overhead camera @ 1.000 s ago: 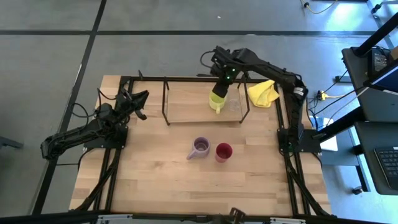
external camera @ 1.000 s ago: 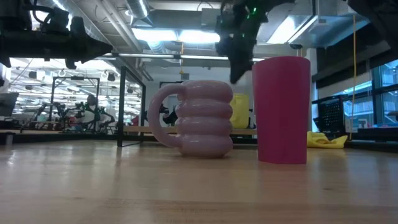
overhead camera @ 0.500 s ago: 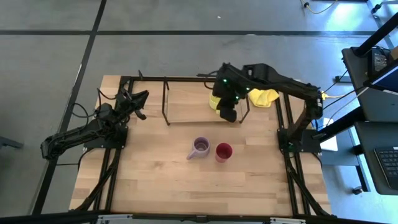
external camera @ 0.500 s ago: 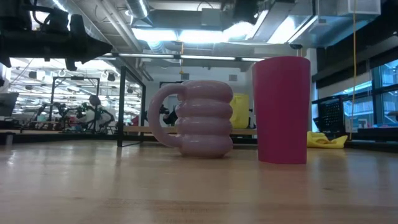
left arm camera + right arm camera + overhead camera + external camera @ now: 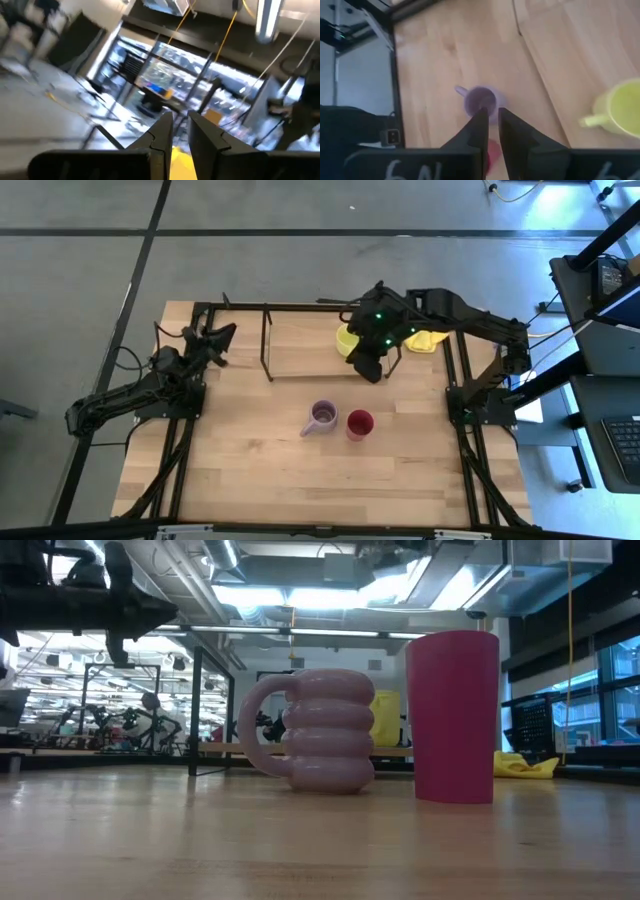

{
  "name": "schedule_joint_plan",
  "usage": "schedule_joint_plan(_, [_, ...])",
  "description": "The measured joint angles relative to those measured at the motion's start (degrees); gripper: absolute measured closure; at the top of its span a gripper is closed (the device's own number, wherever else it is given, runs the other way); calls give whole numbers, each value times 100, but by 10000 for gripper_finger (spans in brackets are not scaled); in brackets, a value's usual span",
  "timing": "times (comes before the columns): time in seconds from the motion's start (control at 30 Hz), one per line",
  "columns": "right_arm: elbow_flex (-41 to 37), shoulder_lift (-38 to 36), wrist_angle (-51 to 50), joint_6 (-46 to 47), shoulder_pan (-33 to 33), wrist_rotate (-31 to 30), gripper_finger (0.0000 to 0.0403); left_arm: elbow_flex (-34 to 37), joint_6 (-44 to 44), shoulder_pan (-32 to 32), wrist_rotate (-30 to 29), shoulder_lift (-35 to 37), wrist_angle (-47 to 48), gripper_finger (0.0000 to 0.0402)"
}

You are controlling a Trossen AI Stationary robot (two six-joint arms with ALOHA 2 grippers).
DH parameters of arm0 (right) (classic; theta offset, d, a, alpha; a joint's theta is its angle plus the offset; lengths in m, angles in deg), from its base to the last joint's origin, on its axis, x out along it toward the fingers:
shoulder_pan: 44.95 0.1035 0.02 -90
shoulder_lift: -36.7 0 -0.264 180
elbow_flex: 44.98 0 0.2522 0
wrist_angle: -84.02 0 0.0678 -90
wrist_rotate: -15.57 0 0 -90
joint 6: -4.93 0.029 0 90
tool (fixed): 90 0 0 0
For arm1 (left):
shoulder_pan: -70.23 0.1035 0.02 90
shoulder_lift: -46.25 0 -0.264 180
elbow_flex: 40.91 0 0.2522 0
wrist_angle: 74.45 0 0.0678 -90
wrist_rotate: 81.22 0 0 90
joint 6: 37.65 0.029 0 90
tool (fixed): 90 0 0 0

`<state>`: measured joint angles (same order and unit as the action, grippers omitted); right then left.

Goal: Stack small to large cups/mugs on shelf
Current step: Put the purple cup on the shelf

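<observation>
The yellow-green mug (image 5: 347, 338) stands upright on the shelf's board (image 5: 305, 345), at its right part; it also shows in the right wrist view (image 5: 620, 110). My right gripper (image 5: 369, 367) hovers shut and empty over the shelf's near edge, just nearer than that mug. The pale lilac mug (image 5: 323, 418) and the dark red cup (image 5: 359, 424) stand side by side on the table, nearer than the shelf. The clear glass is hidden under my right arm. My left gripper (image 5: 216, 340) waits shut at the table's far left.
A yellow cloth (image 5: 428, 336) lies on the table right of the shelf. The black table frame (image 5: 196, 310) runs along the far and side edges. Bare wood lies left of the lilac mug and toward the near edge.
My right gripper has let go of the yellow-green mug, which now stands on the shelf's board. The gripper has then drawn back toward the table's near edge and a little right, to above the shelf's near edge.
</observation>
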<state>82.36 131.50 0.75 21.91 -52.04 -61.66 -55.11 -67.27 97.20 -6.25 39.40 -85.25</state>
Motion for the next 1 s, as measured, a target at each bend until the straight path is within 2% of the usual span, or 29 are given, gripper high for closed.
schedule_joint_plan(0.1, [0, -9, 311, 80, 47, 116, 357, -1, -611, 1, 392, -2, 16, 350])
schedule_joint_plan(0.23, [0, -9, 477, 80, 54, 329, 357, -82, -928, -21, 1627, -7, 94, 350])
schedule_joint_plan(0.33, [0, -9, 475, 82, 54, 346, 357, -608, -758, -191, 2377, -138, 284, 352])
schedule_joint_plan(0.5, [0, -9, 505, 82, 54, 346, 357, -2029, 651, -574, 2608, -848, 1874, 354])
schedule_joint_plan(0.63, [0, -9, 505, 84, 28, 346, 357, -3116, 1474, -907, 3102, -2013, 2641, 354])
schedule_joint_plan(0.73, [-3, -37, 504, 119, -30, 333, 357, -3835, 2439, -1215, 3442, -2986, 2872, 354])
schedule_joint_plan(0.87, [-7, -268, 727, 233, -142, -310, 357, -4658, 3793, -1424, 3290, -4241, 3848, 354])
schedule_joint_plan(1.0, [-7, -749, 1590, 251, -310, -951, 356, -5364, 4438, -1424, 3562, -5248, 4453, 354])
